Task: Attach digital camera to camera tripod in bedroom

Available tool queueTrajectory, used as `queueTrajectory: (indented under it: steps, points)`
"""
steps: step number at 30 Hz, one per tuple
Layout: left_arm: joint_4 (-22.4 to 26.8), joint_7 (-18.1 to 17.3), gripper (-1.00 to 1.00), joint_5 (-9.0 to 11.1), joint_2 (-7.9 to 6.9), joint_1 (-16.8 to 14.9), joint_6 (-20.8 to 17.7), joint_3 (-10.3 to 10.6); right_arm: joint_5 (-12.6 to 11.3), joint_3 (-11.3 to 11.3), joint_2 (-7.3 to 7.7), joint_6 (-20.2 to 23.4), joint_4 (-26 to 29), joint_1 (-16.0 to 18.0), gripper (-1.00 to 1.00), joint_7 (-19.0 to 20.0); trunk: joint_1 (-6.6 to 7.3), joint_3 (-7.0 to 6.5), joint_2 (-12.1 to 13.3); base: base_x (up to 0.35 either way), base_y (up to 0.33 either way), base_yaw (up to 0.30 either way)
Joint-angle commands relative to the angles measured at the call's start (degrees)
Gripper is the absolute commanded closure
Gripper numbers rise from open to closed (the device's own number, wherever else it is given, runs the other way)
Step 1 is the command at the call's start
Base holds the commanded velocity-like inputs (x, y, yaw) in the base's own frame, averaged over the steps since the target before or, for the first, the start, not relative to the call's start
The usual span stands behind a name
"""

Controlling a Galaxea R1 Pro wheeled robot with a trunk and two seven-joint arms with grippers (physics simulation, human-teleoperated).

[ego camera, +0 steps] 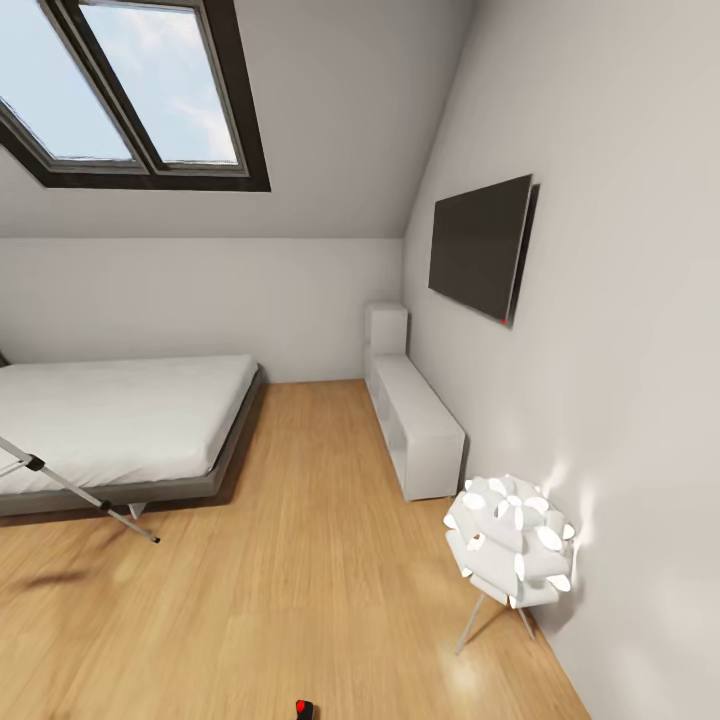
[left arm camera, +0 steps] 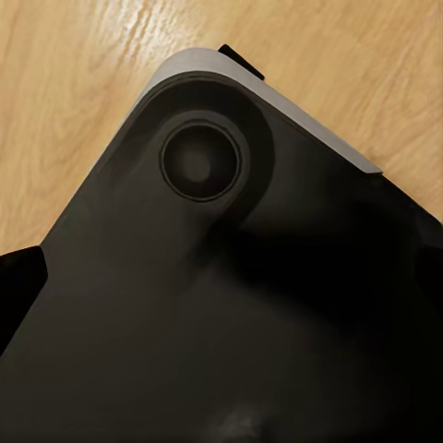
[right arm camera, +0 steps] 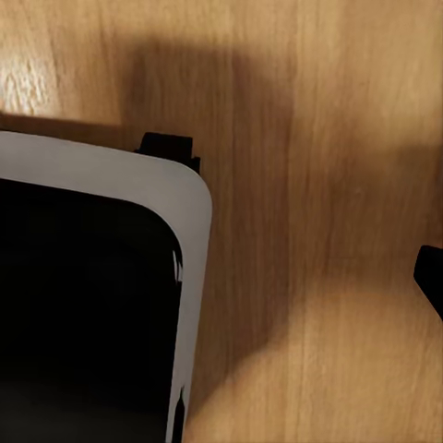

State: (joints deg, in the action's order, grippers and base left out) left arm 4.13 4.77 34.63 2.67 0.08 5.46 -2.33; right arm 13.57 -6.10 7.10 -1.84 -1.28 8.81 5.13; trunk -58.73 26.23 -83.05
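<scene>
The bedroom shows in the head view, with a sloped white ceiling and a dark-framed skylight (ego camera: 140,90). One silver-white leg of the camera tripod (ego camera: 75,490) slants in from the left edge in front of the bed, its dark foot on the wood floor. The top of the digital camera (ego camera: 305,708), black with a red button, peeks in at the bottom edge; what it rests on is cut off. Both wrist views look down on the robot's black, white-rimmed base (left arm camera: 240,277) (right arm camera: 83,314) over the floor. A dark tip (right arm camera: 430,277) juts in at one edge of the right wrist view.
A low grey bed (ego camera: 120,420) with a white mattress fills the left. White cube shelves (ego camera: 415,420) run along the right wall under a black wall screen (ego camera: 480,245). A white petal-shaped floor lamp (ego camera: 512,545) stands near the right wall. Open wood floor (ego camera: 300,560) lies between them.
</scene>
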Motion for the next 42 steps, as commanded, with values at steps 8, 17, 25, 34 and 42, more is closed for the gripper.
queueTrajectory:
  steps: [8,17,25,34,42]
  points:
    - [0.30,0.15,-1.00,-0.17,-0.05,0.01,0.04,-0.16,0.54,-0.39,-0.12,-0.25,-0.10,0.07,-1.00,0.09,0.00,0.05,-0.03,0.000,0.000,0.000]
    - [3.48,0.38,-1.00,-1.80,-2.24,-0.33,-1.52,1.01,0.97,-0.54,-0.11,-0.14,1.43,0.07,-1.00,0.16,0.00,0.05,-0.03,0.000,0.000,0.000]
    - [18.22,3.43,-1.00,-4.09,-8.68,-8.51,-27.23,1.21,3.23,0.20,-2.55,15.78,22.00,1.20,-1.00,1.86,0.00,0.05,-0.03,0.000,0.000,0.000]
    - [28.52,8.61,-1.00,-3.74,-11.15,-23.87,-42.80,1.04,4.06,0.60,-8.59,35.26,38.58,7.57,-1.00,13.09,0.00,0.05,-0.03,0.000,0.000,0.000]
    - [38.09,9.38,-1.00,-3.97,-5.89,-29.37,-44.64,1.18,4.04,0.62,-9.55,41.75,49.94,11.42,-1.00,29.77,0.00,0.05,-0.03,0.000,0.000,0.000]
